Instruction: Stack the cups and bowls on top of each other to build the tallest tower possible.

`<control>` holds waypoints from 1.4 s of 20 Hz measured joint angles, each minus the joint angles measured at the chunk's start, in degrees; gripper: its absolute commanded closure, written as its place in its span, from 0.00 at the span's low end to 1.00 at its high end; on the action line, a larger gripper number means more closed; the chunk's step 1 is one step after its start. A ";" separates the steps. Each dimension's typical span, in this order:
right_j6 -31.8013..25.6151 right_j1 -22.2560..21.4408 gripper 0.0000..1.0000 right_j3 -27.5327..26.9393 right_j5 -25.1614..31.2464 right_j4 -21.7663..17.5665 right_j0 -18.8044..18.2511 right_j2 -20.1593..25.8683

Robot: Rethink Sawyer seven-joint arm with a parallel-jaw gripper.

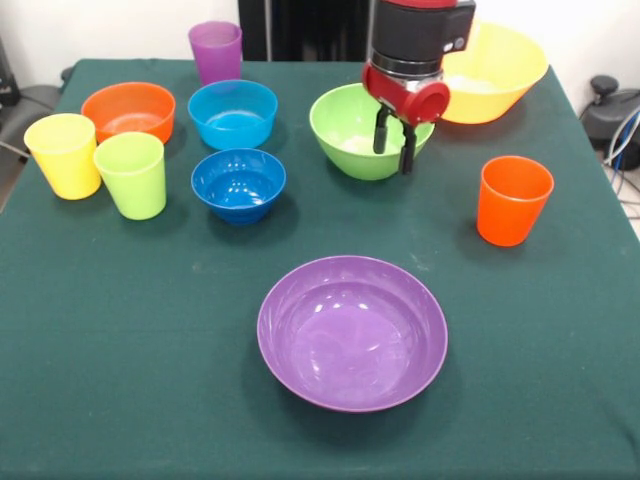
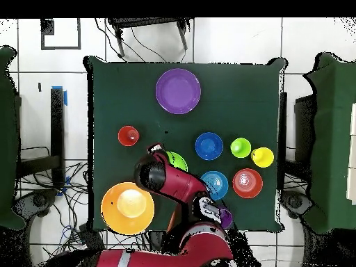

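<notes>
Now, going from left to right in the front view, a yellow cup (image 1: pixel 62 154) is standing at the left side of the green table (image 1: pixel 120 350), and a lime green cup (image 1: pixel 132 175) is sitting just beside it. Behind them an orange bowl (image 1: pixel 129 110) is resting. A purple cup (image 1: pixel 216 50) is standing at the far edge. Near it a light blue bowl (image 1: pixel 233 113) is sitting, and a dark blue bowl (image 1: pixel 239 183) is sitting right in front of that one.

A wide purple bowl (image 1: pixel 352 331) is lying by itself in the middle, close to the camera. Nothing is sitting inside it.

Behind it a lime green bowl (image 1: pixel 362 131) is waiting, and the gripper (image 1: pixel 394 143) is hanging over its right rim. Its two black fingers (image 1: pixel 381 130) are pointing down with a small gap between them, and they are holding nothing.

A very big yellow-orange bowl (image 1: pixel 497 70) is sitting at the far right, partly hidden by the arm (image 1: pixel 420 40). An orange-red cup (image 1: pixel 513 200) is standing alone in front of it.

Nothing is piled up; every cup and bowl is sitting by itself on the table.
</notes>
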 measured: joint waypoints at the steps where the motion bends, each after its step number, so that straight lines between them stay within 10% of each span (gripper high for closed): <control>1: 0.00 -0.14 0.00 0.01 0.00 0.00 0.11 -0.04; 8: 0.00 -1.18 0.00 0.01 0.00 0.00 0.46 -0.23; 9: 0.00 -1.37 1.00 0.01 0.00 0.00 0.58 -0.43; 26: 0.00 -1.37 1.00 0.00 0.00 -0.01 1.54 -1.45; 27: 0.00 -1.37 0.00 0.00 0.00 -0.01 1.60 -1.53; 28: 0.00 -1.37 0.00 0.00 0.00 -0.01 1.62 -1.55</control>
